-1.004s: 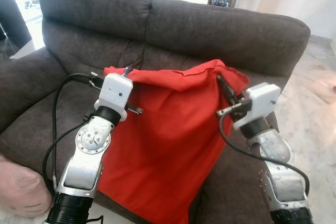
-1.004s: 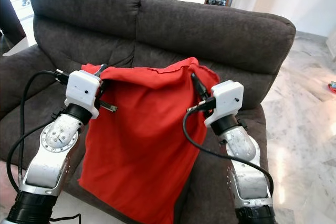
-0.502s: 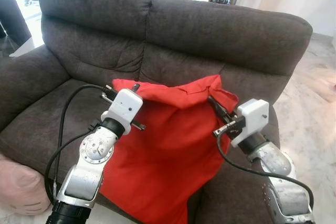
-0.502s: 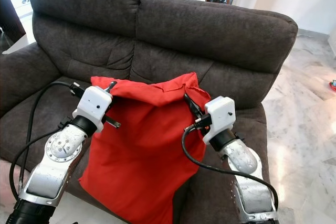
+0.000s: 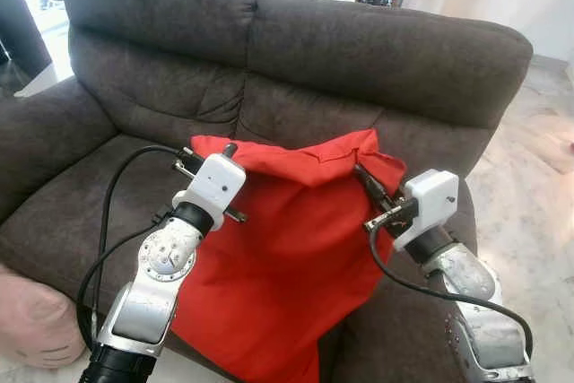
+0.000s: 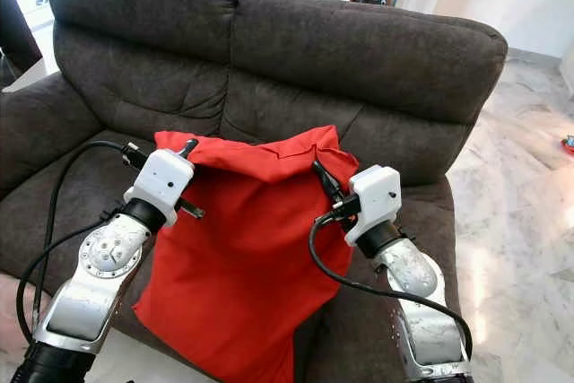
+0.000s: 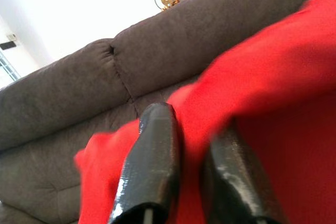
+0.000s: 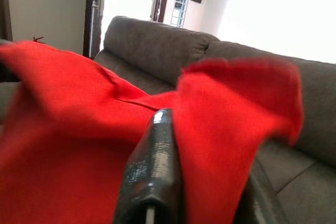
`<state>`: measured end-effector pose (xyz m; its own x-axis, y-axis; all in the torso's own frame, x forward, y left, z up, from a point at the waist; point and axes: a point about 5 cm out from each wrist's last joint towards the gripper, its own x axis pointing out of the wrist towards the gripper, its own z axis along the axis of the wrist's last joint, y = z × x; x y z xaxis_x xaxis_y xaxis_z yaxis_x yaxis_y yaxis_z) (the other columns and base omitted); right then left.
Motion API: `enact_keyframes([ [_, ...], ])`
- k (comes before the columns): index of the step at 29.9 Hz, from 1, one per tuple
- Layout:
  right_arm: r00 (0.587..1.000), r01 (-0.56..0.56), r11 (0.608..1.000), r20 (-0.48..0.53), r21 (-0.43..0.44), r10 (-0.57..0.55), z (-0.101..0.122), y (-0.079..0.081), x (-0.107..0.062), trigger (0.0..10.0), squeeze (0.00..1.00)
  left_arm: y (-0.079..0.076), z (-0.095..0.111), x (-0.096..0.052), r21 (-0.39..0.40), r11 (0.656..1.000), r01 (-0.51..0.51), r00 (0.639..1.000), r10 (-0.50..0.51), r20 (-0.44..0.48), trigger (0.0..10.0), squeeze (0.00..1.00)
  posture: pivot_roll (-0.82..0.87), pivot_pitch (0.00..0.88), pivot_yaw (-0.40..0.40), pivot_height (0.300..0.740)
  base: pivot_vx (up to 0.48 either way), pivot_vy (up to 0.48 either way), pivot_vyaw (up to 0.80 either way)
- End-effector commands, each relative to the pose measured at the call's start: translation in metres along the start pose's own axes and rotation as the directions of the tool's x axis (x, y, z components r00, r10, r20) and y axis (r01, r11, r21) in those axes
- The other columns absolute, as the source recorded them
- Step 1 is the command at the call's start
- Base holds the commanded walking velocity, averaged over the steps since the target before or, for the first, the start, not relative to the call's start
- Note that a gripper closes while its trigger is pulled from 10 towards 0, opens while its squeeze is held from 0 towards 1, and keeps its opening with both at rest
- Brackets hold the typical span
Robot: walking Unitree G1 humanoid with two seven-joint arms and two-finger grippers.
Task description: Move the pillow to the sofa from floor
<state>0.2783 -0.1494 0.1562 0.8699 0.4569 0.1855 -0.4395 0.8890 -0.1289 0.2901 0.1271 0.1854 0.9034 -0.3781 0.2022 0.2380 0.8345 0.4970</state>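
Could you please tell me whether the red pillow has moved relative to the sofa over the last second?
Yes. The red pillow, held by the left claw and right claw, has come down: its top edge now sits lower against the sofa backrest.

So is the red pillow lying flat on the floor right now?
No, the red pillow hangs over the front of the sofa seat, held up at its top corners by the left end effector and right end effector.
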Motion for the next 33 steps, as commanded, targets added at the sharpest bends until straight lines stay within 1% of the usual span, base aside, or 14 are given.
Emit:
enact_keyframes([
  [1,0.999,0.02,1.0,0.028,-0.009,-0.019,0.006,-0.005,0.003,10.0,1.0,0.001,0.004,0.002,0.004,1.0,-0.004,1.0,0.004,0.021,10.0,1.0,0.1,0.02,-0.087,0.74,0.0,0.0,0.0],
  [9,0.998,0.05,0.999,0.032,-0.017,-0.049,0.006,-0.006,0.004,10.0,1.0,0.0,0.004,0.002,0.007,1.0,-0.011,1.0,0.01,0.021,10.0,1.0,0.1,0.019,-0.086,0.74,0.0,0.0,0.0],
  [10,0.996,0.086,0.996,0.023,-0.034,-0.085,0.004,-0.009,0.004,10.0,0.0,0.001,0.003,0.002,0.008,1.0,-0.015,1.0,0.015,0.017,10.0,1.0,0.1,0.019,-0.086,0.74,0.0,0.0,0.0],
  [11,0.993,0.12,0.992,0.013,-0.043,-0.119,0.001,-0.013,0.003,10.0,0.0,0.001,0.002,0.002,0.01,1.0,-0.018,1.0,0.017,0.011,10.0,0.11,0.1,0.019,-0.086,0.74,0.0,0.0,0.0],
  [12,0.99,0.141,0.989,0.007,-0.047,-0.141,0.0,-0.016,0.003,10.0,0.0,0.001,0.001,0.002,0.012,1.0,-0.019,1.0,0.019,0.007,10.0,0.11,0.11,0.019,-0.087,0.74,0.0,0.0,0.0],
  [13,0.981,0.192,0.98,-0.01,-0.051,-0.192,-0.006,-0.021,0.002,10.0,0.0,0.0,-0.004,0.0,0.003,1.0,-0.027,1.0,0.027,-0.009,10.0,0.0,0.11,0.019,-0.087,0.74,0.0,0.0,0.0],
  [14,0.981,0.192,0.98,-0.01,-0.051,-0.192,-0.006,-0.021,0.002,10.0,0.0,0.0,-0.004,0.0,0.003,1.0,-0.027,1.0,0.027,-0.009,10.0,0.0,0.11,0.019,-0.087,0.74,0.0,0.0,0.0],
  [19,0.932,0.348,0.937,-0.106,-0.018,-0.348,-0.036,-0.036,-0.013,10.0,0.0,0.0,-0.033,-0.012,-0.079,0.991,-0.106,0.989,0.097,-0.114,10.0,0.0,0.11,0.016,-0.085,0.74,0.0,0.0,0.0],
  [22,0.876,0.471,0.88,-0.149,0.06,-0.459,-0.055,-0.042,-0.028,10.0,0.0,0.005,-0.059,-0.027,-0.139,0.959,-0.247,0.956,0.218,-0.195,10.0,0.0,0.11,0.015,-0.085,0.74,0.0,0.0,0.0],
  [25,0.855,0.505,0.861,-0.174,0.064,-0.489,-0.063,-0.044,-0.034,10.0,0.0,0.006,-0.067,-0.033,-0.134,0.95,-0.281,0.943,0.247,-0.221,10.0,0.0,0.11,0.015,-0.085,0.74,0.0,0.0,0.0],
  [27,0.802,0.568,0.823,-0.233,0.016,-0.549,-0.083,-0.048,-0.051,10.0,0.0,0.006,-0.079,-0.044,-0.17,0.913,-0.372,0.907,0.318,-0.276,10.0,0.0,0.1,0.013,-0.086,0.74,0.0,0.0,0.0],
  [30,0.752,0.607,0.795,-0.32,-0.007,-0.577,-0.104,-0.05,-0.068,10.0,0.0,0.003,-0.092,-0.054,-0.157,0.912,-0.38,0.893,0.317,-0.32,10.0,0.0,0.11,0.002,-0.08,0.74,0.0,0.0,0.0],
  [31,0.735,0.616,0.788,-0.356,-0.007,-0.577,-0.113,-0.048,-0.076,10.0,0.0,-0.002,-0.103,-0.062,-0.148,0.918,-0.369,0.884,0.297,-0.36,10.0,0.0,0.11,0.0,-0.078,0.74,0.0,0.0,0.0],
  [33,0.723,0.614,0.789,-0.391,-0.015,-0.57,-0.122,-0.045,-0.082,10.0,0.0,-0.006,-0.115,-0.07,-0.145,0.92,-0.363,0.872,0.281,-0.402,10.0,0.0,0.1,0.0,-0.075,0.74,0.0,0.0,0.0],
])
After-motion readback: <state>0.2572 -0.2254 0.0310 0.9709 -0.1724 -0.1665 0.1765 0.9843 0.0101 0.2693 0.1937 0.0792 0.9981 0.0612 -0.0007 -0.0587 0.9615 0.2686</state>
